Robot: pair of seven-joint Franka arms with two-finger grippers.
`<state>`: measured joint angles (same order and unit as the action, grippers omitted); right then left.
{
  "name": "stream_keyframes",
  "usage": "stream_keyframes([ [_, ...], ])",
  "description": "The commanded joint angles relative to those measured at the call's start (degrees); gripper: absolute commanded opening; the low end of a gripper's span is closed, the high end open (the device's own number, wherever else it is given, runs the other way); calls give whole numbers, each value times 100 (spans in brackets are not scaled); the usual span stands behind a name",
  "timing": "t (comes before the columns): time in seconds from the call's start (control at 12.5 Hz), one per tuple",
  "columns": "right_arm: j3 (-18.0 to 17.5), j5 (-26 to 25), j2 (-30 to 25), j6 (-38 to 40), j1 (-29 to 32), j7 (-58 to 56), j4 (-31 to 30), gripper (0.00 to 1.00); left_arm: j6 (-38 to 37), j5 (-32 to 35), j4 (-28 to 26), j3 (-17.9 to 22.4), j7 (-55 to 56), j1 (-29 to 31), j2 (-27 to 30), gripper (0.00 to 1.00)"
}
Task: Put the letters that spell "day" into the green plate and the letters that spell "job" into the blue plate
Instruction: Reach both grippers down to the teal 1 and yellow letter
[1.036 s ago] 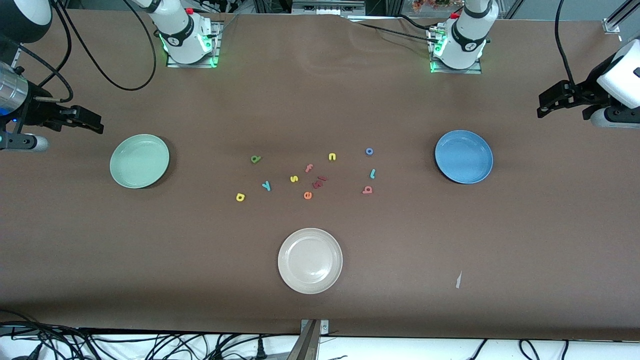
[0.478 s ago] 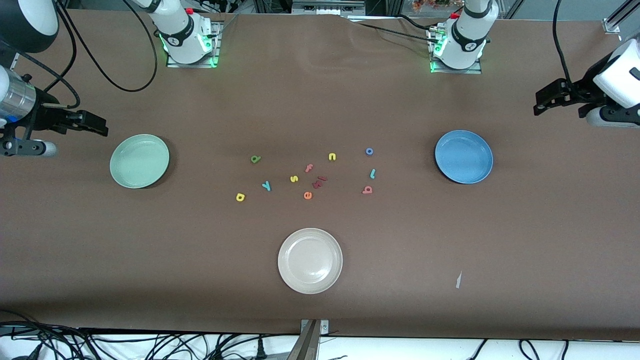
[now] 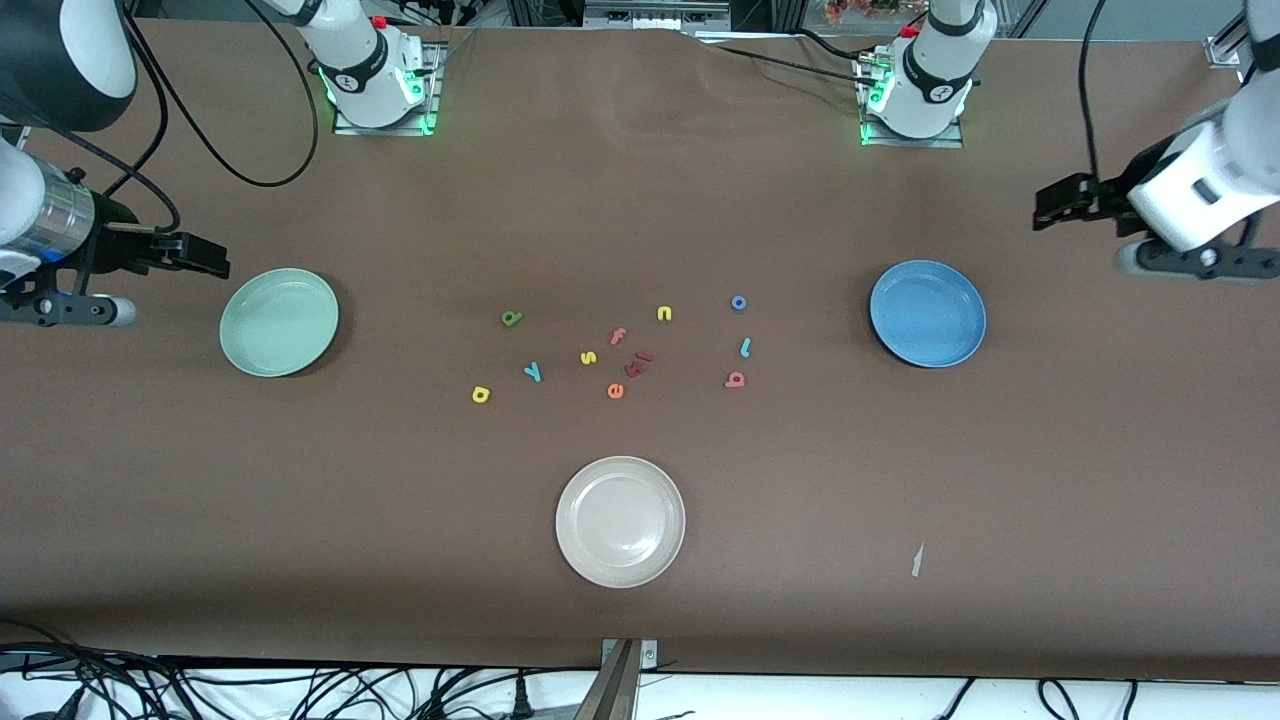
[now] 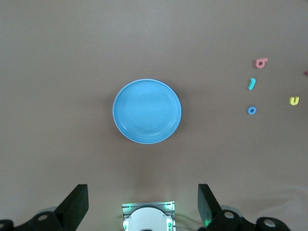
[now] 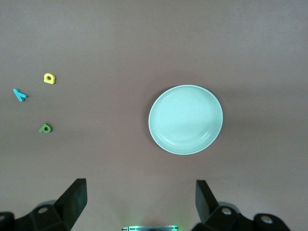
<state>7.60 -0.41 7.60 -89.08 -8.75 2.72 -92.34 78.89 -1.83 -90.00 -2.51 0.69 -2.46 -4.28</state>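
Both arms have edged inward. Front view: left gripper [image 3: 1048, 208] hangs over bare tabletop [image 3: 900, 520] at two o'clock of the round mid-blue plate [image 3: 928, 314]. The right gripper [image 3: 205, 262] is at ten o'clock of the round mint-green plate [image 3: 279, 322]. The tiny foam "day" letters [image 3: 533, 372] and tiny foam "job" letters [image 3: 745, 347] lie between the plates.

Left wrist view: fingers [image 4: 77, 202] apart, blue plate bare.

Right wrist view: fingers [image 5: 76, 197] apart, green plate bare. The letters are likely feather-light and squashy, so pinch across the flat edges.

A cream plate [image 3: 620, 521] sits near the table's [image 3: 1050, 450] front edge. At mid-table lie spare foam letters: a yellow "s" [image 3: 588, 357], yellow "n" [image 3: 664, 314], pink "f" [image 3: 618, 336], orange "e" [image 3: 615, 391] and dark red pieces [image 3: 638, 364].
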Motion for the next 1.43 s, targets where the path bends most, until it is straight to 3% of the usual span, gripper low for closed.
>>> stream_keyframes([
  [0.0,-39,94,118,-319,-74,70,-152,100,-93,-107,167,-40,54,-394,-535,100],
  [0.16,-57,94,276,-530,-127,202,-214,100,441,-413,158,-48,54,-457,-1265,100],
  [0.4,-66,120,618,-1021,-354,675,-232,100,1100,-916,36,-48,185,-649,-1715,100],
  [0.64,-66,593,987,-1592,-636,1361,-223,100,1629,-907,-377,-57,1088,-1097,-1769,100],
  [0.8,-66,648,1277,-1997,-820,1599,-206,100,1970,-872,-587,-57,1904,-1457,-1787,100],
  [1.04,-75,648,1761,-2700,-1066,2186,-153,100,3059,-802,-1194,-48,3144,-2186,-1804,100],
  [1.36,-75,648,2690,-3657,-1646,3223,66,100,3527,-152,-1318,-57,3227,-2653,-2269,100],
])
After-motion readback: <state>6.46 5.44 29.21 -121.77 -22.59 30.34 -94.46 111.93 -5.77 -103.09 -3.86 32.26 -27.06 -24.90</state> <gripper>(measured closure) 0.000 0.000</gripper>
